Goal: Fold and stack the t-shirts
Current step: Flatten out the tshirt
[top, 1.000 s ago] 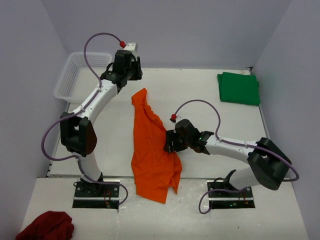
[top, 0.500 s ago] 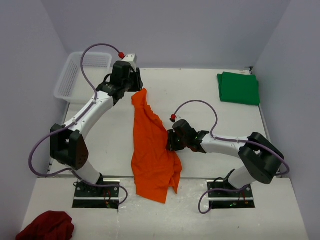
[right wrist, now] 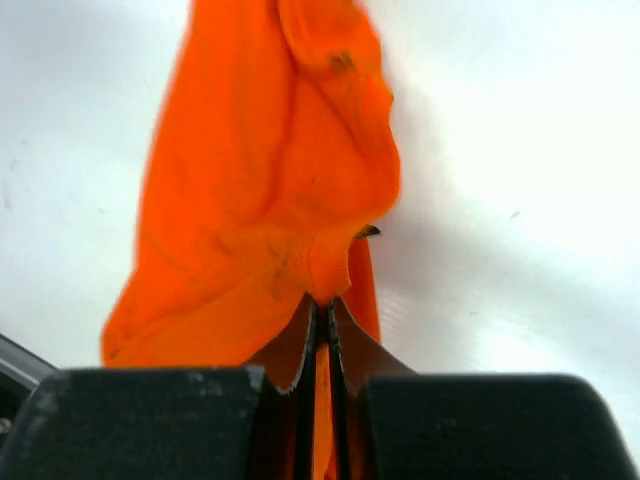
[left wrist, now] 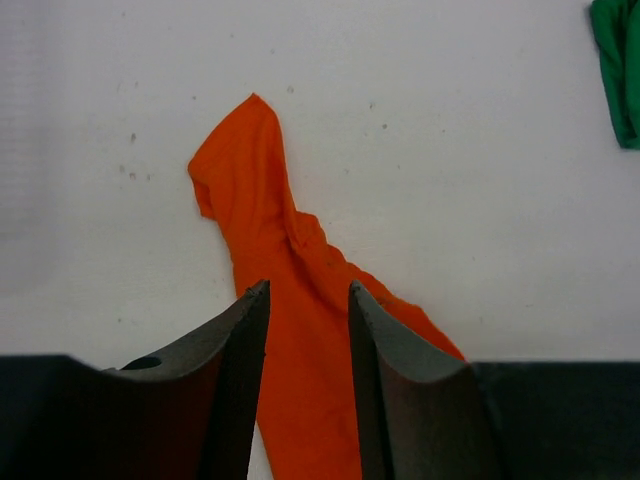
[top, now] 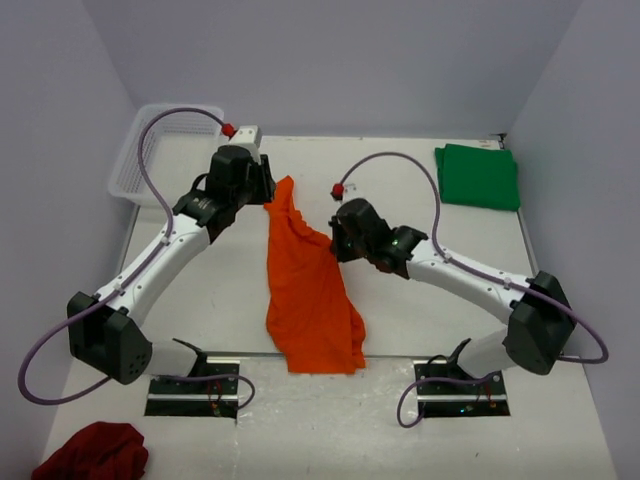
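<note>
The orange t-shirt [top: 305, 290] lies crumpled in a long strip down the middle of the table, its narrow end pointing to the far side. My left gripper [top: 268, 192] hovers over that narrow far end, jaws open, with orange cloth [left wrist: 270, 200] showing on the table beneath the gap [left wrist: 305, 295]. At the strip's right edge my right gripper [top: 335, 248] is shut on a pinched fold of the orange t-shirt [right wrist: 270, 180], the cloth bunching at the fingertips [right wrist: 322, 305]. The green t-shirt [top: 478, 176] lies folded at the far right corner and shows at the edge of the left wrist view [left wrist: 620, 70].
A white mesh basket [top: 140, 150] stands at the far left corner. A dark red cloth [top: 92, 450] lies on the near ledge at the left, beside the left arm's base. Walls close the table on three sides.
My right gripper has shut on the orange t-shirt's right edge and pulled it away from the near edge. The left arm has stretched out over the shirt's far end.
</note>
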Robot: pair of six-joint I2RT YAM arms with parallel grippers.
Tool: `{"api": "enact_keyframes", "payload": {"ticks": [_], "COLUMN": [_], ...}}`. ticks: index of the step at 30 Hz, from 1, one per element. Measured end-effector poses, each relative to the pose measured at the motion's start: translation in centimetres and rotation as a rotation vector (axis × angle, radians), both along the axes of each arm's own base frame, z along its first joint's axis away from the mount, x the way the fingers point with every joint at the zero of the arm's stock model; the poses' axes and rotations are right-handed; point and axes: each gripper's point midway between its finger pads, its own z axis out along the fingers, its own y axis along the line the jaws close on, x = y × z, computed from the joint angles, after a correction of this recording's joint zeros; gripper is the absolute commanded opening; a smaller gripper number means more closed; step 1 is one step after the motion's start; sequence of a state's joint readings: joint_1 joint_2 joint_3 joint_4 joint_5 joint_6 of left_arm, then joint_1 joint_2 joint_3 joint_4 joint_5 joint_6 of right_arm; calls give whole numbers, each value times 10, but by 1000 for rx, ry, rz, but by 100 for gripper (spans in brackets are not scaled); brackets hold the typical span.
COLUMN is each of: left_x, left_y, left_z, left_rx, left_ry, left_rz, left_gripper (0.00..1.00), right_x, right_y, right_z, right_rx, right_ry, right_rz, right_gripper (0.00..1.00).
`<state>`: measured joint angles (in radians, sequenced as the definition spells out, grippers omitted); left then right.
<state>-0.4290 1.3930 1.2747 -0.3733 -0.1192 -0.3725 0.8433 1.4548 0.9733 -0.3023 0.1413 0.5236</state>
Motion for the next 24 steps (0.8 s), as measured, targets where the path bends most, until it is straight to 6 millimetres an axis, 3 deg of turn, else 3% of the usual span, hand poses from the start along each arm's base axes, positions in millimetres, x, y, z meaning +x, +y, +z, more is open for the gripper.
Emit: {"api": "enact_keyframes", "payload": {"ticks": [2, 5, 9, 12, 15, 17, 19, 21, 24], "left_x": [-11, -27, -54, -78, -100, -108, -113, -117, -130], "left_y": [5, 13, 13, 3, -5, -10, -21, -35, -58], "left_z": [-14, -40, -69, -73, -55, -35, -22, -21, -44], "left_rx": [10, 29, 55, 50, 5, -49, -99, -137, -158], "left_ry": [29, 84, 147, 149, 95, 44, 9, 1, 60], "left_rz": [16, 37, 17, -35, -100, -142, -198, -262, -357], "left_gripper": [40, 41, 45, 56, 66, 68, 69, 69, 67], "right_x": [22, 50, 59, 59, 64, 71, 81, 90, 101], "right_y": [10, 23, 17, 5, -7, -15, -23, -28, -37], "right_z": [59, 172, 300, 355, 378, 377, 364, 348, 319], "right_rx": [16, 86, 156, 163, 135, 101, 53, 10, -54], "right_ry": [-114, -337, -577, -690, -737, -738, -711, -676, -615], "right_rz": [14, 37, 63, 63, 45, 31, 8, -7, -39], "right_gripper": [0, 0, 0, 0, 0, 0, 0, 0, 0]}}
